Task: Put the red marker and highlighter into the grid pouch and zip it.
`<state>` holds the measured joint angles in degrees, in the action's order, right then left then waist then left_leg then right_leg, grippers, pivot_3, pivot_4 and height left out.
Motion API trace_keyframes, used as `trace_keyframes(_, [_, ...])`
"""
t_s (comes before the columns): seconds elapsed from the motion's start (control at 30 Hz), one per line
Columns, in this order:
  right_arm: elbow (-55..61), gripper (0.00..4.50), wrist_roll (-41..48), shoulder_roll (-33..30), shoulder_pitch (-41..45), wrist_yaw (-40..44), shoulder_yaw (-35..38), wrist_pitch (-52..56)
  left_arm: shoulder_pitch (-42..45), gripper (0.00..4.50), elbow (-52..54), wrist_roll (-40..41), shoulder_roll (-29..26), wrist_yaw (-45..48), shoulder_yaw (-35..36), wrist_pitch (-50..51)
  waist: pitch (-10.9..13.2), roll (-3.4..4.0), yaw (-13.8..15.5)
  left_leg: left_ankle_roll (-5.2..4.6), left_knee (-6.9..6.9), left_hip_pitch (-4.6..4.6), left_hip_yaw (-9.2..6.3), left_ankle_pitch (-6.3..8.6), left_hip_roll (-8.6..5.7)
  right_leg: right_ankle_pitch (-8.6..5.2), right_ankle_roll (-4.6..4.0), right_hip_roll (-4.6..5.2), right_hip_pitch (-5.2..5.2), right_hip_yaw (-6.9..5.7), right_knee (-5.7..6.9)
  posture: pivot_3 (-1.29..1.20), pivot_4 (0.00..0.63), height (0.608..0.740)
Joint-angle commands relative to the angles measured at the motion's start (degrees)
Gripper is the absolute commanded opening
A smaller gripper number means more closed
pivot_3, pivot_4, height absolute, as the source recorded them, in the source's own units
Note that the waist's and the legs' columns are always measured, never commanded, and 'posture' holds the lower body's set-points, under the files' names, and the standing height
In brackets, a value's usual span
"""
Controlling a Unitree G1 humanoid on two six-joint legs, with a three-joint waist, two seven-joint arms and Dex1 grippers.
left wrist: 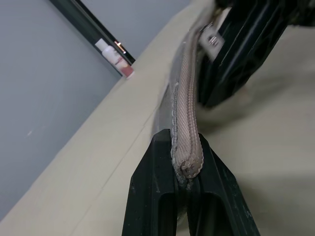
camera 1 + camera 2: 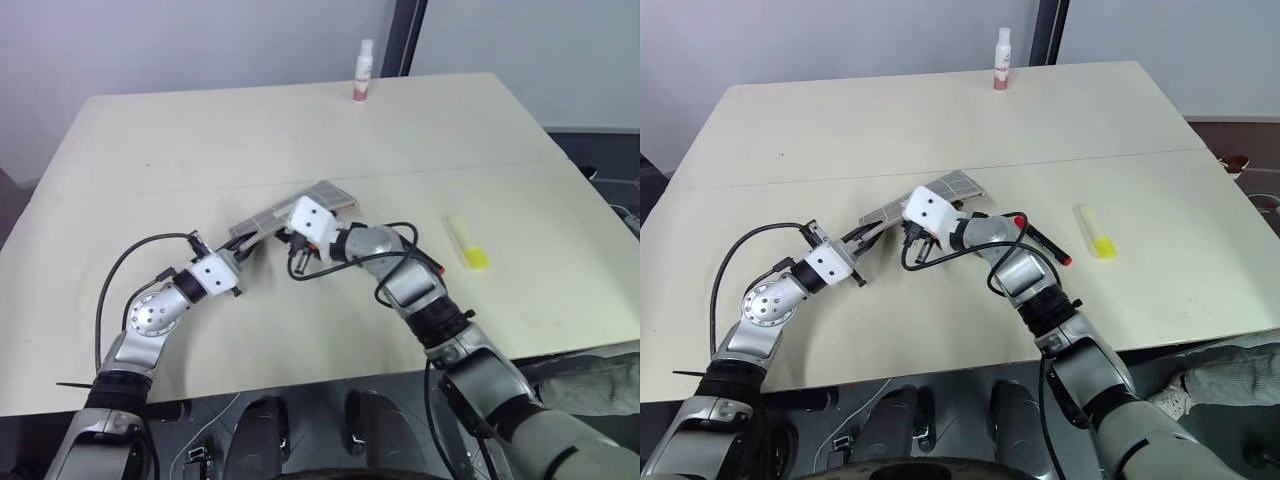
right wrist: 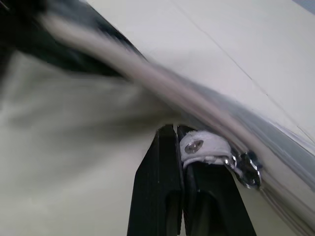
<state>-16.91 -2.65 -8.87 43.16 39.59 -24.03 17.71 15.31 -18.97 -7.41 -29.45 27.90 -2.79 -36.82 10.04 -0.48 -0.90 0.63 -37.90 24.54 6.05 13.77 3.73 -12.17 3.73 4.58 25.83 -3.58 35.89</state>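
The grid pouch [image 2: 332,193] is lifted at its near end, where my left gripper [image 1: 186,147] is shut on its zipper-edge corner. From the other side my right gripper [image 3: 176,129] is shut at the same zipper edge, with the white zipper pull tab [image 3: 202,146] at its fingertips. The red marker [image 2: 1048,246] lies on the table just right of my right forearm, partly hidden by it. Further right, the yellow highlighter [image 2: 467,243] lies alone.
A white-and-pink bottle [image 2: 363,72] stands at the table's far edge. The table [image 2: 200,140] runs wide to the left and back. Cables loop off both wrists near the pouch.
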Motion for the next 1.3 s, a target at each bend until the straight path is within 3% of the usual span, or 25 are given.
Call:
trace_keyframes(0.03, [0.2,0.08,-0.2,1.1,1.9,2.5,-0.9,-2.4,0.5,0.0,1.2,-1.5,0.1,-1.7,-0.3,0.1,0.0,-0.02,0.1,0.0,0.0,0.01,0.0,0.0,0.0,0.0,0.0,0.01,0.0,0.0,-0.01,0.0,0.15,0.74])
trace_keyframes(0.4, [-3.2,0.08,-3.2,2.5,3.8,3.9,-2.1,-7.2,7.4,0.0,-3.0,-7.0,4.6,-6.1,-3.9,3.8,0.0,-0.04,0.0,0.0,-0.02,0.0,0.01,0.0,-0.03,0.01,0.01,0.01,-0.01,0.0,0.01,0.0,0.15,0.74])
trace_keyframes(0.77, [-0.1,0.08,-1.7,0.8,0.5,3.7,1.8,-6.9,5.8,0.0,-0.4,-6.5,5.6,-7.2,-3.9,6.4,0.0,-0.04,-0.1,0.0,-0.01,-0.01,0.01,-0.01,-0.01,0.11,0.19,-0.01,0.03,0.0,0.11,0.0,0.15,0.74])
trace_keyframes(0.87, [3.4,0.96,-2.3,-2.7,-3.2,4.2,2.3,-8.0,4.5,0.0,1.1,-5.9,5.2,-7.2,-3.4,7.0,0.0,-0.04,0.0,0.0,-0.01,0.0,0.0,0.0,-0.02,0.11,0.2,0.0,0.03,0.0,0.09,0.0,0.15,0.74])
trace_keyframes(1.1, [14.5,4.46,0.3,-10.1,-11.2,4.4,7.8,-5.6,2.1,0.0,3.1,-4.8,2.9,-6.7,-1.9,6.8,0.0,-0.06,0.1,0.0,-0.02,-0.01,-0.01,0.0,-0.02,0.0,0.01,0.05,0.03,0.0,0.08,0.0,0.15,0.74])
trace_keyframes(1.3, [24.9,4.46,15.6,-10.1,-18.1,2.5,23.2,-1.2,4.2,0.0,2.4,-1.2,0.5,-6.3,0.9,7.9,0.0,-0.08,0.2,0.0,0.0,-0.01,-0.05,0.0,0.02,0.0,0.01,-0.01,0.05,0.0,0.09,0.0,0.15,0.74])
